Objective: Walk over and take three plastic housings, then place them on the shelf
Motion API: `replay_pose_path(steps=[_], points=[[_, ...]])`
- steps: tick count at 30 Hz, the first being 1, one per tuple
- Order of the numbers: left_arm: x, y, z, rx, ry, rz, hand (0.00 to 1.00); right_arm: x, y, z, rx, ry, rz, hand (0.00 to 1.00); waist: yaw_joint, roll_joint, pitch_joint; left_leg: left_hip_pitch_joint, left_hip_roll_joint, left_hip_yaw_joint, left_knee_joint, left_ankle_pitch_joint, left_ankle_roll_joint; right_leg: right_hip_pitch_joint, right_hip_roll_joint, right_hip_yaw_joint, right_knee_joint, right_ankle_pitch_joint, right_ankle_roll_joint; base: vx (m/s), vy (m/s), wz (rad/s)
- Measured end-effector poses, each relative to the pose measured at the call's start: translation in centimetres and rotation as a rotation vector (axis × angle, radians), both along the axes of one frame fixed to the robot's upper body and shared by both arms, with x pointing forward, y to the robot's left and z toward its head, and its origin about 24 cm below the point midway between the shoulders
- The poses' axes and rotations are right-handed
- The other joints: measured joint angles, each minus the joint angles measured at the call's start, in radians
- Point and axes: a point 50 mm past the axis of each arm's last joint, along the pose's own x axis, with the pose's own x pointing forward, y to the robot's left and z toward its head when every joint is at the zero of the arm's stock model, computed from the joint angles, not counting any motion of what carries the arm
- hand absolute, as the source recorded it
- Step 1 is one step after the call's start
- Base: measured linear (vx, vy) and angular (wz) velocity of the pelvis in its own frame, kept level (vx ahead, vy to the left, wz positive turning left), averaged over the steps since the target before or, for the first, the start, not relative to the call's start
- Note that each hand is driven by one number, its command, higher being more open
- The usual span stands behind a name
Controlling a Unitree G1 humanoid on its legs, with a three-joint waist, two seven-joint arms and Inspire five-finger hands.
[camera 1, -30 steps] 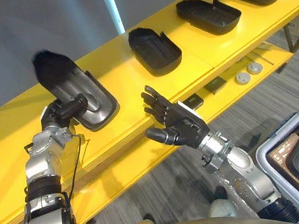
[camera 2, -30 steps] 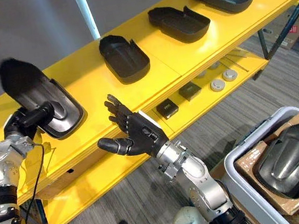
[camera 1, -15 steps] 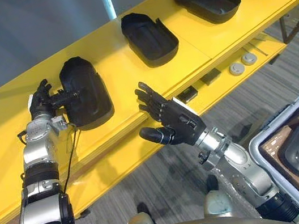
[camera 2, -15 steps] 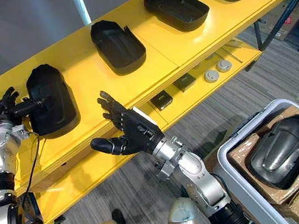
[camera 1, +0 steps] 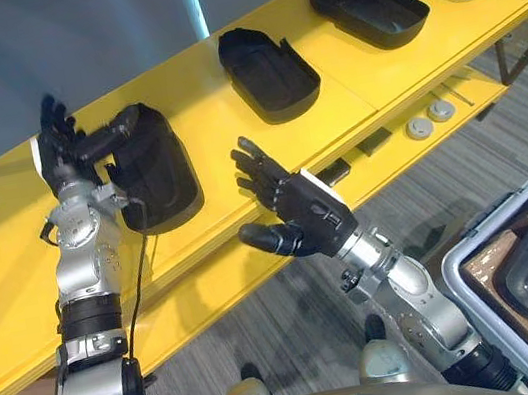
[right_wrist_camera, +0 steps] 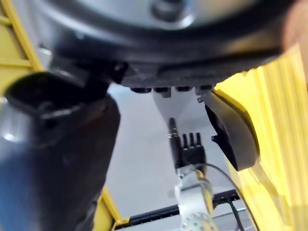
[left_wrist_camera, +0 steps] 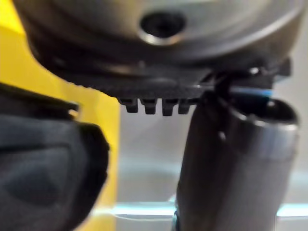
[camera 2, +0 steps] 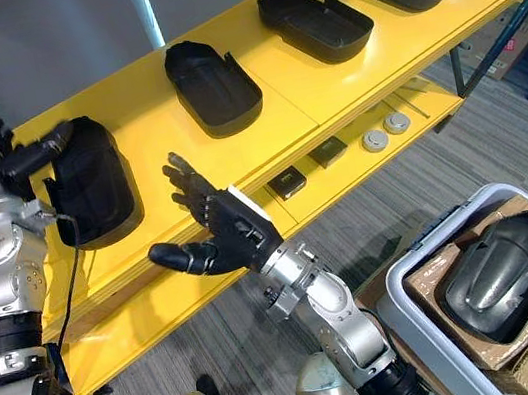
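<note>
Left hand [camera 1: 59, 153] is spread open, thumb seemingly touching the plastic housing [camera 1: 153, 170], which lies hollow side up on the shelf [camera 1: 215, 114] near its front edge. A snagging thumb could drag it off. Right hand [camera 1: 298, 220] hovers open before the shelf.

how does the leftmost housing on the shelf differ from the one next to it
The leftmost housing lies hollow side up, like the next housing. The left hand, fingers straight, has its thumb at the leftmost one's end; no hand touches the next one. Both are black shells of similar shape resting on the yellow shelf.
</note>
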Motion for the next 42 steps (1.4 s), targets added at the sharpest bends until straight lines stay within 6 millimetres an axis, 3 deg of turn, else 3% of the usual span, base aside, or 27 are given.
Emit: replay_pose_path(steps=[3, 5, 9, 12, 16, 22, 29, 42], points=[[-1.7, -1.9, 3.9, 0.042, -0.219, -0.061, 1.00, -0.4, 0.7, -0.3, -0.040, -0.012, 0.050, 1.00, 0.007, -0.001, -0.007, 0.015, 0.000, -0.012, -0.006, 0.000, 0.000, 0.031, 0.001, -0.019, -0.018, 0.000, 0.000, 0.00, -0.001, 0.09], [-3.4, -3.1, 5.5, 0.053, -0.345, -0.099, 1.00, -0.5, 1.0, -0.6, -0.048, -0.002, 0.070, 1.00, 0.016, 0.000, -0.019, 0.014, 0.000, -0.022, -0.008, 0.001, -0.001, 0.044, 0.003, -0.033, -0.032, 0.001, 0.002, 0.00, -0.005, 0.16], [-7.0, -4.5, 5.5, 0.053, -0.465, -0.127, 1.00, 0.0, 1.2, -1.2, -0.071, 0.015, 0.094, 1.00, 0.042, 0.007, -0.086, 0.012, 0.000, -0.045, -0.022, 0.003, -0.005, 0.065, 0.007, -0.061, -0.052, 0.002, 0.003, 0.04, 0.002, 0.18], [-9.1, -4.0, 4.2, 0.050, -0.454, -0.084, 1.00, 0.1, 1.6, -0.9, -0.081, -0.003, 0.157, 1.00, 0.052, 0.005, -0.113, 0.000, 0.000, -0.068, -0.022, 0.005, -0.007, 0.080, 0.009, -0.089, -0.066, 0.003, 0.005, 0.02, -0.001, 0.24], [-12.4, -3.0, -0.6, 0.047, -0.264, 0.017, 1.00, -0.9, 2.0, -1.8, -0.107, 0.040, 0.241, 1.00, 0.096, 0.000, -0.121, -0.005, 0.001, -0.093, -0.025, 0.010, -0.008, 0.096, 0.010, -0.117, -0.072, 0.002, 0.004, -0.01, 0.008, 0.17], [-16.6, -2.4, -6.2, -0.033, -0.016, 0.104, 1.00, -2.3, 2.6, -2.9, -0.122, 0.073, 0.333, 1.00, 0.140, -0.045, -0.145, -0.031, 0.000, -0.126, -0.042, 0.023, -0.011, 0.096, 0.014, -0.154, -0.080, -0.001, 0.000, -0.01, 0.006, 0.18], [-18.5, -2.3, -8.0, -0.073, 0.079, 0.138, 1.00, -1.8, 2.3, -2.7, -0.225, -0.004, 0.248, 1.00, 0.172, -0.059, -0.152, -0.050, 0.001, -0.157, -0.041, 0.030, -0.012, 0.094, 0.014, -0.180, -0.064, -0.014, -0.007, -0.01, 0.014, 0.13], [-19.0, -2.9, -10.1, -0.209, 0.116, 0.081, 1.00, 2.3, -2.0, -1.8, -0.382, -0.112, -0.228, 1.00, 0.204, -0.073, -0.143, -0.059, 0.001, -0.192, -0.058, 0.051, -0.015, 0.096, 0.016, -0.218, -0.053, -0.021, -0.008, 0.00, 0.007, 0.07]])
